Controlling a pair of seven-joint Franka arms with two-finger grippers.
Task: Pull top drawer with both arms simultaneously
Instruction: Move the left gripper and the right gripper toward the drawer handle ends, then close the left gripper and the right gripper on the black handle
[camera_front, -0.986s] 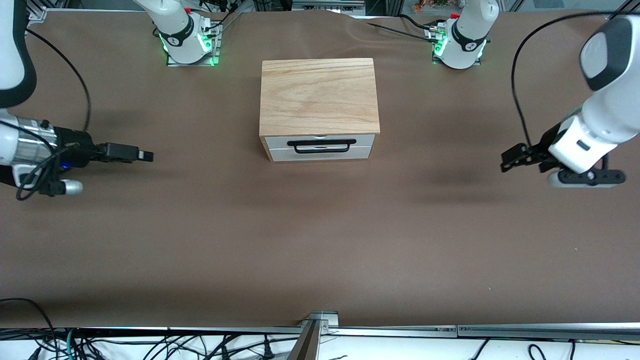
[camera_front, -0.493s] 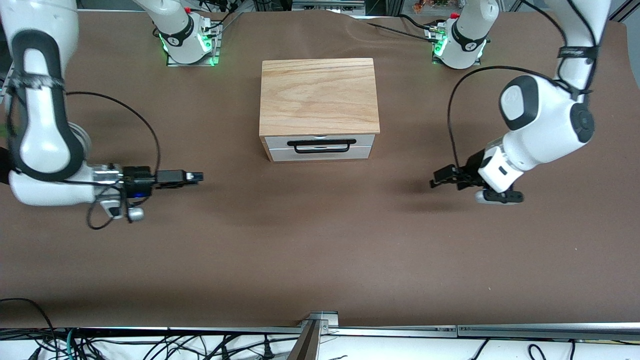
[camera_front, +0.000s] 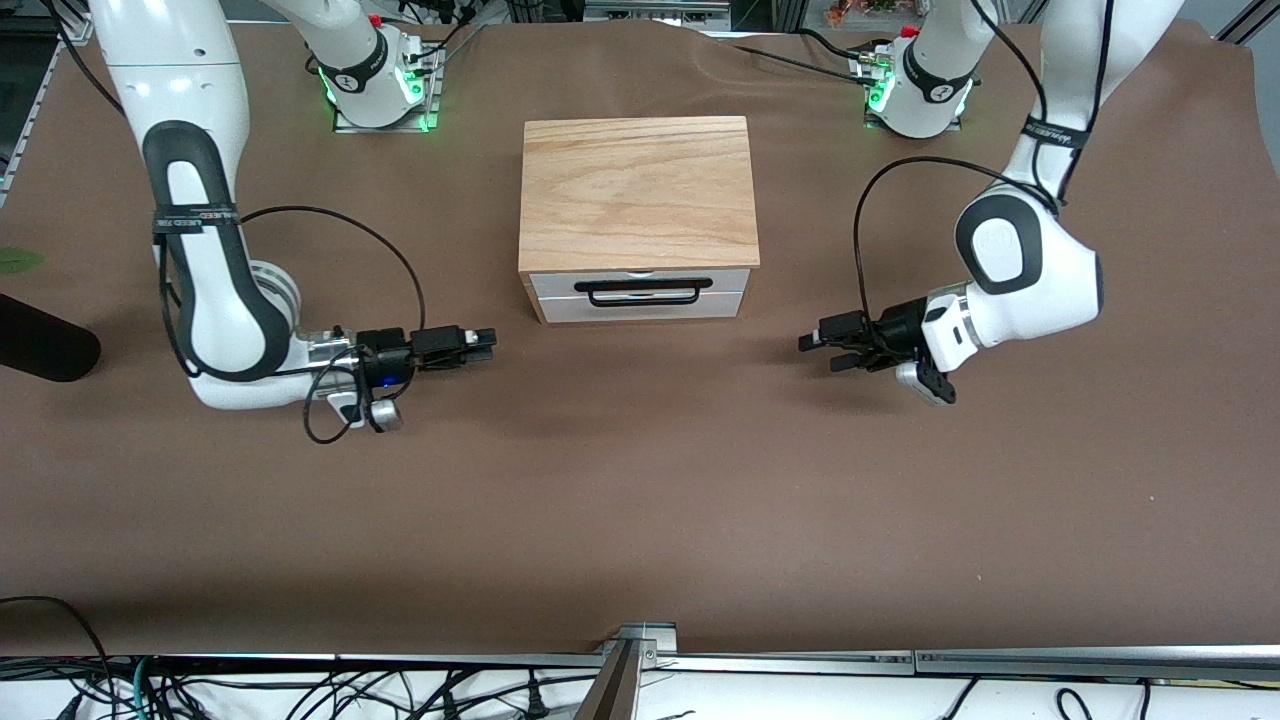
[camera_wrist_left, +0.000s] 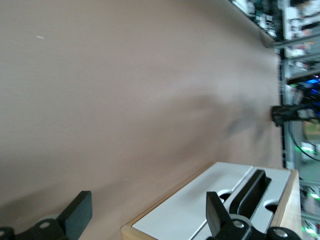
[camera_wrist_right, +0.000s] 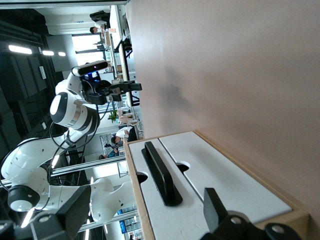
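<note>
Light-wood cabinet (camera_front: 637, 195) sits mid-tabletop (camera_front: 640, 500), between the two arm bases, front facing the front camera. Top drawer (camera_front: 640, 281) closed, white panel flush with the cabinet front, long black bar handle (camera_front: 643, 291) across it; second white drawer front (camera_front: 640, 306) just below.

Right arm (camera_front: 205, 250) comes down from its base, elbow folded, forearm lying level over the tabletop toward the right arm's end. Right pincer (camera_front: 484, 344) points sideways at the cabinet's front corner, near it, not touching, well above the brown surface. Right wrist view: two black fingers (camera_wrist_right: 80, 205) spread wide apart, nothing between them, drawer front (camera_wrist_right: 200, 185) and bar handle (camera_wrist_right: 160, 172) ahead, left arm (camera_wrist_right: 75, 112) visible farther off.

Left arm (camera_front: 1020, 270) mirrors it: upper link drops from its base, wrist bent, pincer slanting down. Left pincer (camera_front: 818, 350) aims at the cabinet from the left arm's end, well apart from it, over bare tabletop. Left wrist view: fingers (camera_wrist_left: 77, 212) wide open, empty, white drawer panels (camera_wrist_left: 200, 205) and handle (camera_wrist_left: 252, 187) in sight past one finger, right pincer (camera_wrist_left: 290, 112) small in the distance.

Neither pincer touches the handle.
</note>
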